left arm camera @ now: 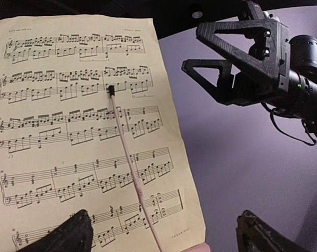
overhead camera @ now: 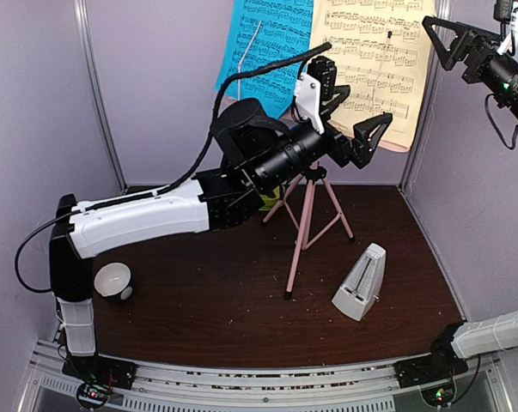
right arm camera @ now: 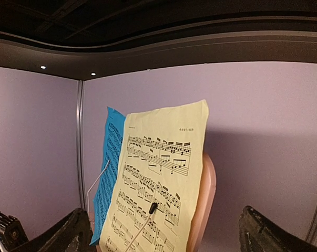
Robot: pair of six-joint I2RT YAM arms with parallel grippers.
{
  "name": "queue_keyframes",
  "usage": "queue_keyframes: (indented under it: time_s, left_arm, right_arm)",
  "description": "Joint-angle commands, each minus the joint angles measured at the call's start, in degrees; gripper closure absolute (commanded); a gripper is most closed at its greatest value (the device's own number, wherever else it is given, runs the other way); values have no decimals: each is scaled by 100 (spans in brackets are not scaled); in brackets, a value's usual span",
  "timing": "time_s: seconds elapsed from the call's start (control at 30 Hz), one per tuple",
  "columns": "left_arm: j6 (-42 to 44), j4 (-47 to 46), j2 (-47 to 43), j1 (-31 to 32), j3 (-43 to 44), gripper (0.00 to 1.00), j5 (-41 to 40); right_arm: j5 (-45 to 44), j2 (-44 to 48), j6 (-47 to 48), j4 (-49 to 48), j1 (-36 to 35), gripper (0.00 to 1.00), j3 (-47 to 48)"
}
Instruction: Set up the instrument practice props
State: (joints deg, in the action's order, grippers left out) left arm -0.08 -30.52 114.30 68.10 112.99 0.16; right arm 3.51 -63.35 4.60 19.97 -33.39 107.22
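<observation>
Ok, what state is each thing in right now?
Pink music stand: upright on its tripod.
Yellow page: on the stand, retaining wire across it.
Blue page: on the stand, beside the yellow.
Metronome: upright on the table.
Cup: upright on the table.
Left gripper: jaws open, empty.
Right gripper: jaws open, empty.

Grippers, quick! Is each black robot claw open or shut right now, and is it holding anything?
Left black two-finger gripper: open, holding nothing.
Right black two-finger gripper: open, holding nothing.
</observation>
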Motion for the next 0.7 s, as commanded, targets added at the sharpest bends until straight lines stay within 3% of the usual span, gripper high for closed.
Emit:
queue_keyframes:
  time_s: [0.0, 0.13, 0.37, 0.53, 0.67]
  left_arm:
    - [217, -289, -934, 28, -901, 2, -401]
    - [54, 48, -1738, 5, -1786, 2, -819]
    - [-1209, 1578, -3015, -316, -3169, 2, -1456]
    - [-2095, 2515, -3707, -720, -4131, 2, -1304]
    - [-2175, 2720, -4134, -888, -4708, 2, -1328]
  right_arm:
    - [-3, 167, -386, 302, 25, 0, 240]
    - [61, 383, -577, 404, 19, 0, 147]
    - [-255, 1059, -958, 794, 16, 0, -470]
    - [-664, 1605, -1293, 1688, 16, 0, -1105]
    - [-456, 2264, -1622, 2434, 17, 0, -2046]
